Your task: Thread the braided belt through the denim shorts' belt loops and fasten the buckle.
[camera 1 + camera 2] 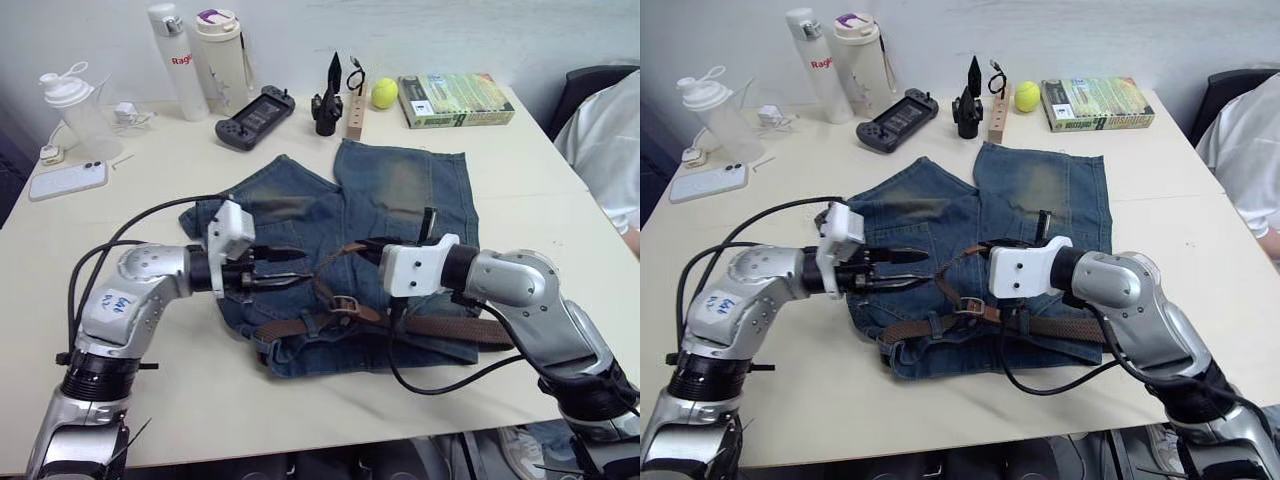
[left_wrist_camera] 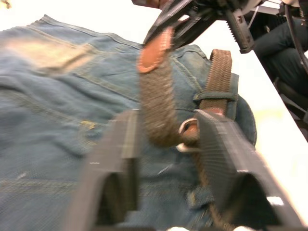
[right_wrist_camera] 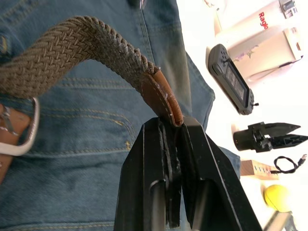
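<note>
The left gripper [image 2: 166, 159] hangs with jaws partly open astride the dark-brown braided belt [image 2: 156, 103] on the faded blue denim shorts [image 1: 400, 190] at table centre, the right gripper [image 3: 173, 126] clamps its tan tip, and a back-left white bottle [image 1: 178, 60] reads "Rag".

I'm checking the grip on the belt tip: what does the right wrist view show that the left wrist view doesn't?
Right wrist view: the right gripper shut on the tan tip, plus a game controller and tennis ball. Left wrist view: the left gripper open around the braided belt, and a belt loop. Both: the belt, buckle and denim shorts.
</note>
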Controlling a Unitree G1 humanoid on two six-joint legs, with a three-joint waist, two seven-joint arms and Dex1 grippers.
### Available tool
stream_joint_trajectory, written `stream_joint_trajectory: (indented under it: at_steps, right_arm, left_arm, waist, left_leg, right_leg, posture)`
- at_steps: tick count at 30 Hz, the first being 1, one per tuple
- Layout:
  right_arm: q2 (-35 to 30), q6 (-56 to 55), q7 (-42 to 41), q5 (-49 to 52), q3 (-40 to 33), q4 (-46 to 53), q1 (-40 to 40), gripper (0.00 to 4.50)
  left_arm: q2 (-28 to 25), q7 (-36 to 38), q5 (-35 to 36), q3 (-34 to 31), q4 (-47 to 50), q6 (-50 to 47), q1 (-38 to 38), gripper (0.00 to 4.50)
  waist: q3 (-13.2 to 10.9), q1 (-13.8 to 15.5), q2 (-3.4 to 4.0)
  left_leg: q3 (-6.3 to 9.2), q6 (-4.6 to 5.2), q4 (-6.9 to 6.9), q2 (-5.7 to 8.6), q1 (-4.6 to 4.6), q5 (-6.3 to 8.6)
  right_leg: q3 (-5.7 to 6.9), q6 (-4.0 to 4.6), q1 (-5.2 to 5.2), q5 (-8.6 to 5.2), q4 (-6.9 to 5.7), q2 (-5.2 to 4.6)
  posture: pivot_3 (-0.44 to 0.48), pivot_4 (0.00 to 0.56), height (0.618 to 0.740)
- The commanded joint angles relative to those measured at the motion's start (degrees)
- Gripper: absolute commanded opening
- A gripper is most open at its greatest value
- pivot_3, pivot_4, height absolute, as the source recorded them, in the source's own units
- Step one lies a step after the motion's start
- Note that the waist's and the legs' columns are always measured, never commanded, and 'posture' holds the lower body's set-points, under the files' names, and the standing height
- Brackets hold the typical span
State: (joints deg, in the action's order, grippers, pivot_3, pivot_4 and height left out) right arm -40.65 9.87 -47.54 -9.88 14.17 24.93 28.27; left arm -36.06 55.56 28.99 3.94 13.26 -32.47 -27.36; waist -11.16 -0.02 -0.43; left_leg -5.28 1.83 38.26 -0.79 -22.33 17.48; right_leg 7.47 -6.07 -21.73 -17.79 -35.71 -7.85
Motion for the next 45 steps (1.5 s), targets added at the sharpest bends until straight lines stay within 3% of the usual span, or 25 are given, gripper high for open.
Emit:
stream_joint_trajectory:
  at_steps: [1, 2, 12, 15, 23, 32, 34, 35, 39, 40, 45]
  right_arm:
    - [0.87, -0.72, 0.35, -0.95, 0.17, 1.01, 1.62, 0.00]
    - [1.03, -0.75, 0.38, -1.09, 0.19, 0.98, 1.82, 0.00]
    - [2.01, -0.26, 0.44, -1.51, 0.21, 2.08, 1.76, 0.00]
    - [2.13, -0.13, 0.44, -1.51, 0.19, 2.29, 1.68, 0.00]
    - [2.20, 1.32, -0.09, -1.31, -0.18, 2.62, 1.32, 0.00]
    - [3.65, 6.70, 0.36, 0.60, -1.53, 4.08, 0.69, 0.00]
    - [5.36, 10.31, 2.39, 1.06, -3.22, 4.87, 0.07, 0.83]
    - [6.34, 13.32, 3.05, 1.95, -4.30, 5.54, -0.36, 0.99]
    - [9.24, 29.76, 3.37, 7.74, -9.95, 9.18, -2.08, 2.93]
    - [8.62, 32.90, 2.59, 9.20, -11.33, 9.95, -3.05, 3.22]
    - [10.75, 45.19, 2.13, 17.96, -13.96, 14.90, -7.08, 3.22]
  left_arm:
    - [1.20, -4.06, -2.43, 1.40, 2.09, -1.16, -2.19, 3.96]
    - [1.51, -5.15, -3.36, 1.88, 1.79, -1.53, -2.62, 4.46]
    - [4.89, -10.72, -9.51, 4.78, -0.87, -0.78, -4.69, 4.49]
    - [6.00, -11.06, -8.92, 4.11, -0.68, -1.38, -4.68, 3.77]
    - [7.05, -12.01, -8.47, 3.82, 0.88, -3.83, -4.05, 0.24]
    - [10.22, -16.64, -8.66, 2.98, 2.70, -4.97, -2.48, 0.24]
    - [11.36, -17.97, -8.29, 2.35, 3.77, -4.57, -1.27, 0.18]
    - [11.96, -18.59, -7.84, 1.93, 4.48, -4.87, -0.54, 0.18]
    - [13.31, -20.66, -7.02, 0.81, 6.82, -5.95, 1.93, 0.18]
    - [13.41, -20.74, -6.75, 0.65, 7.50, -5.94, 2.51, 0.18]
    - [13.80, -21.43, -4.97, -0.28, 10.26, -6.41, 5.13, 0.18]
  waist:
    - [0.00, -0.01, 0.00]
    - [0.00, -0.01, 0.00]
    - [0.00, 0.00, 0.00]
    - [0.00, 0.04, 0.00]
    - [-0.01, 0.02, -0.01]
    - [0.00, 0.06, -0.01]
    - [0.00, 0.04, -0.01]
    - [0.00, 0.02, -0.01]
    - [0.00, 0.11, -0.01]
    - [0.00, 0.28, -0.01]
    - [0.00, 0.33, -0.01]
  left_leg:
    - [0.00, -0.01, 0.00, -0.02, 0.00, -0.01]
    - [0.00, -0.03, 0.00, -0.04, 0.00, -0.02]
    - [0.01, -0.03, 0.00, -0.05, -0.01, -0.02]
    - [0.00, -0.04, 0.00, -0.05, 0.00, -0.02]
    - [0.00, -0.04, 0.00, -0.05, -0.01, -0.02]
    - [0.00, -0.03, 0.00, -0.05, -0.01, -0.02]
    - [0.00, -0.03, 0.00, -0.05, -0.01, -0.02]
    - [0.01, -0.03, 0.00, -0.06, -0.01, -0.02]
    - [0.02, -0.04, 0.02, -0.07, -0.01, -0.02]
    - [0.04, -0.03, 0.02, -0.07, -0.01, -0.02]
    - [0.11, -0.03, 0.02, -0.07, -0.01, 0.00]
  right_leg:
    - [-0.01, 0.00, 0.00, 0.00, 0.00, 0.03]
    - [-0.02, 0.00, 0.00, 0.00, 0.00, 0.07]
    - [-0.03, 0.00, -0.01, 0.00, 0.04, 0.08]
    - [-0.04, 0.00, -0.01, 0.00, 0.03, 0.09]
    - [-0.04, 0.00, -0.01, 0.00, 0.04, 0.08]
    - [-0.04, 0.00, -0.01, 0.00, 0.03, 0.08]
    - [-0.04, 0.00, -0.01, 0.00, 0.03, 0.08]
    - [-0.04, 0.00, -0.01, 0.00, 0.03, 0.08]
    - [-0.04, 0.01, 0.00, 0.00, 0.01, 0.09]
    - [-0.05, 0.00, 0.01, 0.00, 0.01, 0.08]
    - [-0.10, 0.01, 0.05, 0.00, 0.06, 0.03]
  posture:
    - [0.000, 0.150, 0.717]
    - [0.000, 0.150, 0.717]
    - [0.000, 0.150, 0.717]
    - [0.000, 0.150, 0.717]
    - [0.000, 0.150, 0.717]
    - [0.000, 0.150, 0.717]
    - [0.000, 0.150, 0.717]
    - [0.000, 0.150, 0.717]
    - [0.000, 0.150, 0.717]
    - [0.000, 0.150, 0.717]
    - [0.000, 0.150, 0.717]
